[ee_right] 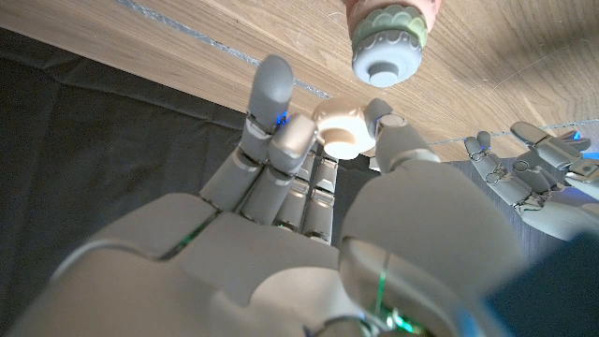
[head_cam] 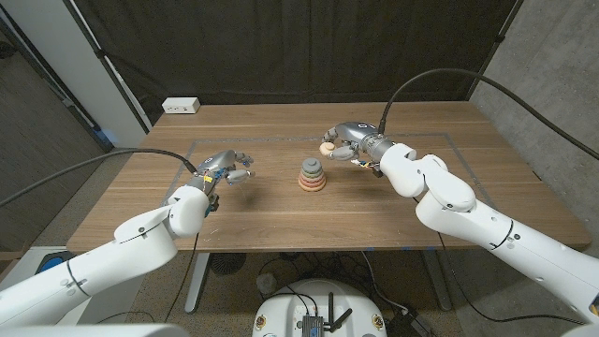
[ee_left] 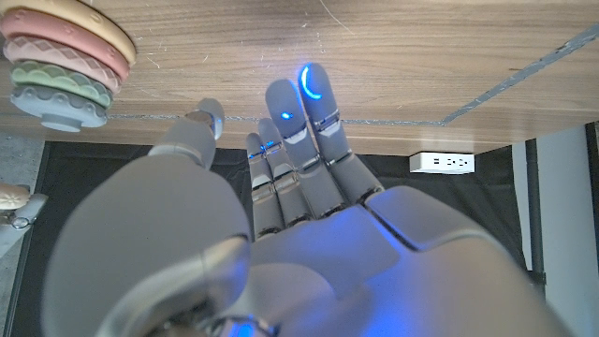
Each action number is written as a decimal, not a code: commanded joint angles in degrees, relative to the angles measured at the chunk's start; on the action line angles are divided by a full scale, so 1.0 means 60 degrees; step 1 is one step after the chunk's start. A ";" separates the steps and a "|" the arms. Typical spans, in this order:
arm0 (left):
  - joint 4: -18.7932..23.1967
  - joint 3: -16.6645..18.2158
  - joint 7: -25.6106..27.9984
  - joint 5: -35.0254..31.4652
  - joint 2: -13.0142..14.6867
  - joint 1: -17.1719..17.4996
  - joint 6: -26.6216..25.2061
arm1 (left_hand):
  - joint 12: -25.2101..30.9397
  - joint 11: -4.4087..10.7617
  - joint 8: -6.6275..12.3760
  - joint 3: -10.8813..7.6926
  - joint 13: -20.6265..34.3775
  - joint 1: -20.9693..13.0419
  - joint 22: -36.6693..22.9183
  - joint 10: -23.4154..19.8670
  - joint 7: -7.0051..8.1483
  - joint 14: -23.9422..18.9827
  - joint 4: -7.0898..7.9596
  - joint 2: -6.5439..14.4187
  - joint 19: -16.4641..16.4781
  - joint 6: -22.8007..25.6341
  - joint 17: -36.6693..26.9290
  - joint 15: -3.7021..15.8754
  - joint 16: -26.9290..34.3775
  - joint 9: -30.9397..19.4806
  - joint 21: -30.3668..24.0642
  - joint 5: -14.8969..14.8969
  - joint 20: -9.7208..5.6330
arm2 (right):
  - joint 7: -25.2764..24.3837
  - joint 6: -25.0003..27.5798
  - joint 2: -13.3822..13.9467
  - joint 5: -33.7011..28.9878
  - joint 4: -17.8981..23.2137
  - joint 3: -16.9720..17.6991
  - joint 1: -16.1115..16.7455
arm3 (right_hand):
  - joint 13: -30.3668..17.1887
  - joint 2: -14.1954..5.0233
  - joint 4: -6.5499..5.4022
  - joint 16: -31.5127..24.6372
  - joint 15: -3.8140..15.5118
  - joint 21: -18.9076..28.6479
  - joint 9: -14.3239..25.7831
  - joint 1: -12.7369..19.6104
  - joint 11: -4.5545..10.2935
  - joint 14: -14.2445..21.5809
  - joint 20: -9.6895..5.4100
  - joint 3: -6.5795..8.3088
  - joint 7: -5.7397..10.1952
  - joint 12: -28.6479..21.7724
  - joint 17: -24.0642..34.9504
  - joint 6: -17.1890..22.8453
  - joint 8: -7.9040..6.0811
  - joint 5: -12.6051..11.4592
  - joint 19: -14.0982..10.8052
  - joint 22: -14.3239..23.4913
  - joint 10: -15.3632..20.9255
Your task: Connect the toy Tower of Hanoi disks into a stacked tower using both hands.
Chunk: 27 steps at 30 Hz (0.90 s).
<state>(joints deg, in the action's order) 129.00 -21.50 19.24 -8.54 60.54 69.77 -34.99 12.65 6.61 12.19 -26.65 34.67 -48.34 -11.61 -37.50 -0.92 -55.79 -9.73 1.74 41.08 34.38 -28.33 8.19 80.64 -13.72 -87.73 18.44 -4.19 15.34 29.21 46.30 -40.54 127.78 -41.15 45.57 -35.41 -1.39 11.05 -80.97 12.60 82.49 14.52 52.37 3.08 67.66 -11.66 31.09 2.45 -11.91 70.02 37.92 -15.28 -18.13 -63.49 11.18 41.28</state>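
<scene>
Pinching a small cream-coloured round toy disk (ee_right: 342, 133) between thumb and fingers of the right hand (head_cam: 348, 142), just beside and above the partly built pastel stacked tower (head_cam: 312, 175) at the wooden bench (head_cam: 281, 220) middle. Waiting farther off on the tower's other side: left hand (head_cam: 225, 168), fingers apart, gripping nothing.

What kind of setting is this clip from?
Probably a lab or test room: a wooden table with taped lines, black curtain behind, and a power strip at its far edge.
</scene>
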 commanded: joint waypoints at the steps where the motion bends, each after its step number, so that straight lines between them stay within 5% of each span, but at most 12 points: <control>1: -0.0025 0.0246 0.0113 0.0169 0.0011 0.0233 0.0085 | 0.0032 -0.0007 -0.0034 -0.0070 0.0023 0.0027 -0.0003 -0.0118 0.0014 -0.0077 -0.0005 -0.0065 0.0051 0.0092 -0.0018 0.0737 0.0053 -0.0035 -0.0035 -0.0036 -0.1275 | 0.0265 -0.0221 -0.0328 -0.0200 -0.0183 -0.0222 -0.0317 | -0.0050 -0.0497 -0.0260 -0.0068 -0.0010 0.0071 0.0030 0.0369 0.0447 0.0008 -0.0179 0.0329 0.0091 -0.0052 0.0044 0.0212 -0.0042 -0.0057 -0.0058 0.0026 0.0536; 27: -0.0361 0.0275 0.0099 0.0349 -0.0059 0.0203 0.0402 | 0.0011 0.0022 -0.0047 -0.0099 0.0047 0.0025 -0.0012 -0.0142 0.0024 -0.0067 -0.0002 -0.0072 0.0035 0.0094 -0.0009 0.0736 0.0060 -0.0057 -0.0049 -0.0041 -0.1275 | 0.0994 -0.0179 -0.1246 -0.0390 -0.0974 -0.0864 -0.1102 | -0.0086 -0.0504 -0.0256 -0.0130 -0.0010 0.0090 0.0034 0.0356 0.0449 -0.0040 -0.0179 0.0355 0.0066 -0.0060 0.0020 0.0287 -0.0030 -0.0060 -0.0061 0.0035 0.0623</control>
<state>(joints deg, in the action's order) 127.93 -19.63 20.09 -6.89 60.53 71.47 -33.40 12.65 6.45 12.19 -26.96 34.65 -48.34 -11.61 -37.87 -0.84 -55.79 -9.73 1.74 41.08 34.46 -28.34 8.19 80.64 -14.00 -87.72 18.17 -4.19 19.67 28.04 41.16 -42.79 124.18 -44.74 41.05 -35.71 -1.55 11.05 -81.40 12.60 82.49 14.52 52.20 2.77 67.67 -11.66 31.08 2.05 -11.93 70.05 38.32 -15.30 -18.24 -63.49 11.27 41.60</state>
